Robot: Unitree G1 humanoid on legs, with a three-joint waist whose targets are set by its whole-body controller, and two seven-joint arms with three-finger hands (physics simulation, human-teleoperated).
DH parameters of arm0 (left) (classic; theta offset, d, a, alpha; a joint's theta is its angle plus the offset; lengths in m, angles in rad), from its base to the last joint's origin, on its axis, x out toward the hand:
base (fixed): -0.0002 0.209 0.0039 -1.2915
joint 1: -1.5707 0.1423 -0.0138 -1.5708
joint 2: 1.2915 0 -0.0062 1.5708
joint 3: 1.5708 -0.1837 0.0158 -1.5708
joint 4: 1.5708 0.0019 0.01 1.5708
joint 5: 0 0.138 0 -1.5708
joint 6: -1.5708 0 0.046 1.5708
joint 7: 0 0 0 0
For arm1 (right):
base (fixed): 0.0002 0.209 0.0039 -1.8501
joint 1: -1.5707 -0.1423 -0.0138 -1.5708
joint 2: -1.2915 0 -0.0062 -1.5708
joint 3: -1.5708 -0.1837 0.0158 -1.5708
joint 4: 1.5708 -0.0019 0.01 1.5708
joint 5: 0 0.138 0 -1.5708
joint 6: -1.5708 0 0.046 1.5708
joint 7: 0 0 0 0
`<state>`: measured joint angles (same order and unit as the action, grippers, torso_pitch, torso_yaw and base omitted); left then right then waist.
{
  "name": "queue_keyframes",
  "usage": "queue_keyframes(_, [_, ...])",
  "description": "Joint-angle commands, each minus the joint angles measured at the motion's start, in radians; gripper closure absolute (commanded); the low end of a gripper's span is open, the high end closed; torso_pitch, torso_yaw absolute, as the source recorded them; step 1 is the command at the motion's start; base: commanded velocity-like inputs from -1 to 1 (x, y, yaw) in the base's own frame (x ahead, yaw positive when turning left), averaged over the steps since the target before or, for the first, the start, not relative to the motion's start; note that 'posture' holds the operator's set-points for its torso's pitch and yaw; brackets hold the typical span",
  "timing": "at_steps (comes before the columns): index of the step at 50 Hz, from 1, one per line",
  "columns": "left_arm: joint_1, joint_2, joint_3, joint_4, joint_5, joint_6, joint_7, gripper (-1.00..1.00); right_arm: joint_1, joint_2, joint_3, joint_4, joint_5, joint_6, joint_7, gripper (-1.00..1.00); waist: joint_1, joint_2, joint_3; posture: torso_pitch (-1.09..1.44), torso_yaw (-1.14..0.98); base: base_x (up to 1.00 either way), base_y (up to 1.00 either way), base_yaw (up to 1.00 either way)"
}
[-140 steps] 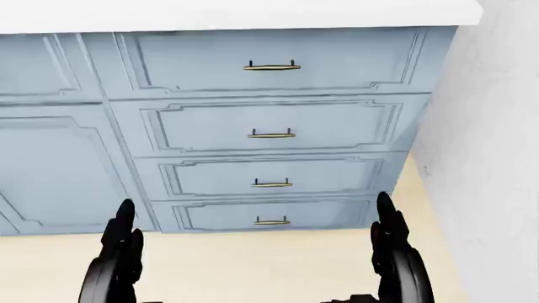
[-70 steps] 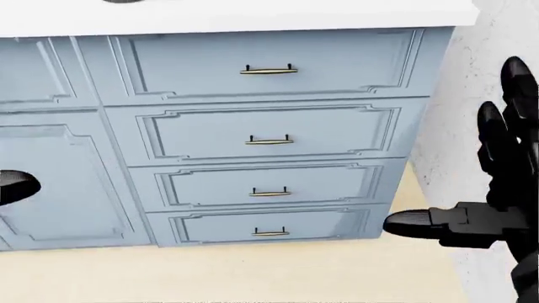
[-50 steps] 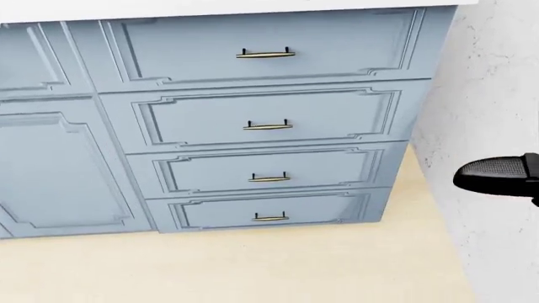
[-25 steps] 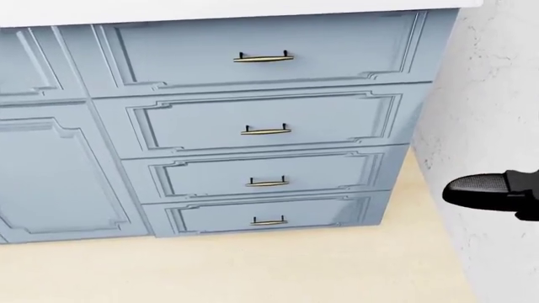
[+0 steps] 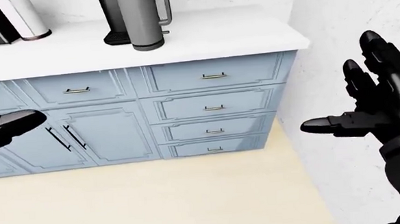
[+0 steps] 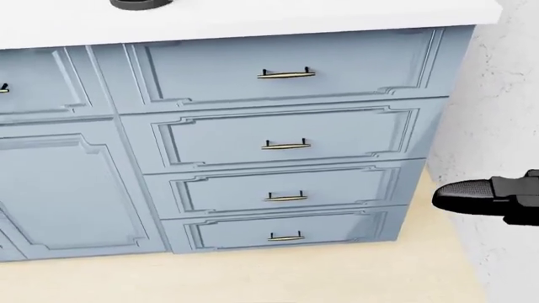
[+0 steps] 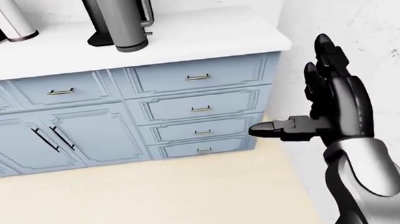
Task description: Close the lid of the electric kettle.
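Left-eye view: the electric kettle (image 5: 142,17), a grey cylinder with a handle on its right side, stood on the white countertop (image 5: 237,35) near the top of the view, its top cut off by the frame, so the lid could not be seen. A white cylinder (image 5: 22,19) stood further left. Below ran blue cabinets, with a stack of four drawers (image 5: 213,111) beside the white wall (image 5: 339,12). The right hand (image 5: 365,108) was raised before the wall, fingers spread apart and thumb pointing left, gripping nothing. The left hand (image 5: 5,127) showed only in part at the left edge; whether it was spread or closed could not be told.

Head view: the drawer fronts filled the picture, each with a brass handle (image 6: 286,74). A dark base (image 6: 141,4) showed at the top edge on the countertop. One black fingertip (image 6: 472,194) entered from the right.

Right-eye view: the right hand stood well apart from the kettle, lower and to the right
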<state>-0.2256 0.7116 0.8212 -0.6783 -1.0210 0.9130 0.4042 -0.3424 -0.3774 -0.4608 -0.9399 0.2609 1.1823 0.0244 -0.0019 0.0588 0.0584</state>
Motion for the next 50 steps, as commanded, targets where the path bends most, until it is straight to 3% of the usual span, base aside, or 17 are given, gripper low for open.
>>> queue_keyframes(1, [-0.015,0.017,0.006,-0.015,0.014,-0.026,-0.008,-1.0,-0.025,-0.014,-0.011,-0.021,-0.012,-0.02,0.01,-1.0,-0.007,0.019,-0.015,0.0,0.0,0.0,0.22,0.0])
queue_keyframes(12, [-0.015,-0.003,-0.001,-0.012,0.046,-0.029,-0.031,-1.0,-0.015,0.008,0.001,-0.01,-0.055,-0.044,0.036,-1.0,-0.007,-0.046,-0.021,0.0,0.0,0.0,0.22,0.0])
queue_keyframes(15, [-0.016,-0.003,0.004,-0.015,0.041,-0.022,-0.028,-1.0,-0.016,0.011,-0.002,-0.014,-0.06,-0.039,0.042,-1.0,-0.005,-0.079,-0.025,0.0,0.0,0.0,0.22,0.0])
queue_keyframes(16, [-0.017,-0.003,0.004,-0.017,0.038,-0.02,-0.027,-1.0,-0.016,0.011,0.001,-0.014,-0.063,-0.04,0.043,-1.0,-0.005,-0.103,-0.033,0.0,0.0,0.0,0.22,0.0])
queue_keyframes(17, [-0.018,-0.001,0.006,-0.018,0.034,-0.017,-0.025,-1.0,-0.024,0.011,0.0,-0.019,-0.063,-0.026,0.044,-1.0,-0.012,-0.072,-0.027,0.0,0.0,0.0,0.22,0.0])
queue_keyframes(20, [-0.02,0.003,0.006,-0.022,0.024,-0.011,-0.017,-1.0,-0.024,0.013,-0.002,-0.019,-0.07,-0.027,0.048,-1.0,-0.004,-0.092,-0.039,0.0,0.0,0.0,0.22,0.0])
queue_keyframes(24, [-0.017,-0.001,0.0,-0.018,0.032,-0.019,-0.022,-1.0,-0.021,0.016,-0.001,-0.013,-0.076,-0.036,0.052,-1.0,-0.001,-0.064,-0.025,0.0,0.0,0.0,0.22,0.0])
queue_keyframes(27, [-0.019,-0.002,-0.002,-0.017,0.032,-0.021,-0.023,-1.0,-0.029,0.014,-0.007,-0.017,-0.076,-0.025,0.054,-1.0,-0.006,-0.015,-0.024,0.0,0.0,0.0,0.22,0.0])
queue_keyframes(29, [-0.023,0.001,-0.002,-0.019,0.027,-0.016,-0.018,-1.0,-0.028,0.014,-0.006,-0.016,-0.078,-0.025,0.054,-1.0,-0.006,0.062,-0.042,0.0,0.0,0.0,0.23,0.0])
queue_keyframes(30, [-0.024,0.003,0.001,-0.02,0.021,-0.012,-0.015,-1.0,-0.028,0.015,-0.009,-0.014,-0.078,-0.028,0.056,-1.0,0.001,0.015,-0.028,0.0,0.0,0.0,0.22,0.0])
queue_keyframes(32, [-0.024,0.005,0.003,-0.022,0.016,-0.009,-0.01,-1.0,-0.025,0.016,-0.007,-0.011,-0.081,-0.035,0.056,-1.0,0.001,0.019,-0.023,0.0,0.0,0.0,0.23,0.0])
queue_keyframes(38, [-0.022,0.008,0.002,-0.022,0.01,-0.011,-0.006,-1.0,-0.03,0.016,-0.009,-0.019,-0.08,-0.021,0.056,-1.0,-0.001,-0.053,-0.016,0.0,0.0,0.0,0.22,0.0])
queue_keyframes(40, [-0.024,0.009,0.001,-0.021,0.009,-0.01,-0.003,-1.0,-0.029,0.017,-0.007,-0.011,-0.082,-0.031,0.056,-1.0,-0.002,-0.097,-0.024,0.0,0.0,0.0,0.22,0.0])
queue_keyframes(42, [-0.024,0.011,0.002,-0.021,0.004,-0.008,0.0,-1.0,-0.031,0.016,-0.01,-0.012,-0.083,-0.028,0.055,-1.0,-0.01,-0.081,-0.027,0.0,0.0,0.0,0.22,0.0])
queue_keyframes(43, [-0.025,0.013,0.003,-0.022,0.001,-0.007,0.003,-1.0,-0.028,0.018,-0.011,-0.01,-0.083,-0.033,0.055,-1.0,-0.003,-0.092,-0.027,0.0,0.0,0.0,0.22,0.0])
queue_keyframes(46, [-0.021,0.01,-0.002,-0.019,0.009,-0.015,-0.003,-1.0,-0.026,0.018,-0.009,-0.01,-0.084,-0.035,0.054,-1.0,-0.002,-0.084,-0.036,0.0,0.0,0.0,0.22,0.0])
queue_keyframes(50, [-0.02,0.008,-0.001,-0.018,0.014,-0.015,-0.007,-1.0,-0.025,0.02,-0.006,-0.007,-0.085,-0.039,0.053,-1.0,-0.002,-0.043,-0.019,0.0,0.0,0.0,0.22,0.0])
